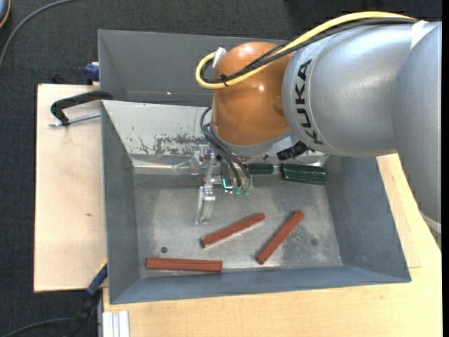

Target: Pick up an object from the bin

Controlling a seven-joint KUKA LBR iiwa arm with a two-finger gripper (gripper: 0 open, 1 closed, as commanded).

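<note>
Gripper (205,201) low over the bin (116,209) floor, left of centre.
A red-brown bar (232,229) lies just right, apparently untouched; whether the grip is wide or narrow, I cannot tell.

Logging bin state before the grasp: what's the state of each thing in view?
gripper: low in the bin, left of centre; open or shut unclear.
front bar: flat on the floor, untouched.
middle bar: flat, diagonal, nearest the gripper.
right bar: flat, diagonal, untouched.
dark green thing: at the back, partly under the arm.
</note>
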